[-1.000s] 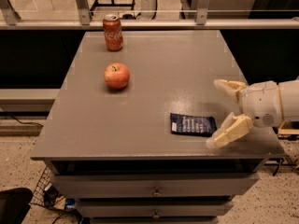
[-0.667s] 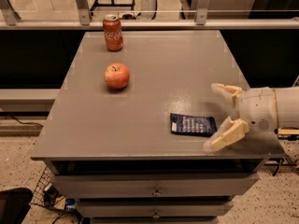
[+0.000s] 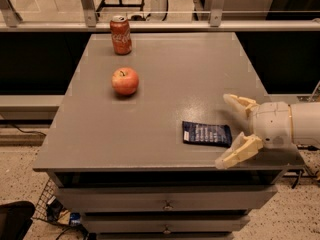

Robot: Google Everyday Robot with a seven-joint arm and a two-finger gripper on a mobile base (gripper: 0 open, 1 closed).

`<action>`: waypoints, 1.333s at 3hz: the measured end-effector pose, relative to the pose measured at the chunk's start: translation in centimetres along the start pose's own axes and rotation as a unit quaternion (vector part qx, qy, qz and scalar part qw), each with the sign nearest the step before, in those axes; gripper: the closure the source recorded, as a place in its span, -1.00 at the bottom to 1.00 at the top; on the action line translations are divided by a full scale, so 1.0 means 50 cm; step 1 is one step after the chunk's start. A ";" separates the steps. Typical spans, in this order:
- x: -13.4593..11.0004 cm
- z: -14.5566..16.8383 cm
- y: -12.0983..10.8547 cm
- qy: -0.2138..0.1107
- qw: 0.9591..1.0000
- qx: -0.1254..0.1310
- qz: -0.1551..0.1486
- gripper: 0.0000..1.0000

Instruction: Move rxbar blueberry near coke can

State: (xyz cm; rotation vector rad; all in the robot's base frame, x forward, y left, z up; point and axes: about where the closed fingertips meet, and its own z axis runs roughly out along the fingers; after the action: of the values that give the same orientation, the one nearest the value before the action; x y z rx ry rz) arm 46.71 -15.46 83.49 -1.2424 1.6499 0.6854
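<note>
The rxbar blueberry (image 3: 206,134) lies flat on the grey tabletop (image 3: 175,59) near the front right corner. Its long axis runs left to right, roughly along the front edge. The wrapper is dark navy with small pale lettering. The tool (image 3: 223,131) sits at the bar's right end, released, its two pale fingers spread wide and pointing left. The coke can (image 3: 121,35) stands upright far off at the back left, with an apple (image 3: 125,81) in front of it.

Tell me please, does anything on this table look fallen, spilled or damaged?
Nothing stands out. The coke can stands upright at the far edge, the apple looks whole, and the rxbar blueberry lies flat near the front. The gripper is open at the bar's right end.
</note>
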 end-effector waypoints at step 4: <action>0.030 0.024 -0.012 0.010 1.000 0.003 0.012 0.26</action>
State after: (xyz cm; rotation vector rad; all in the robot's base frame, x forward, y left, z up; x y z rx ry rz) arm 47.62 -15.26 81.68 -1.2305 1.6836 0.6844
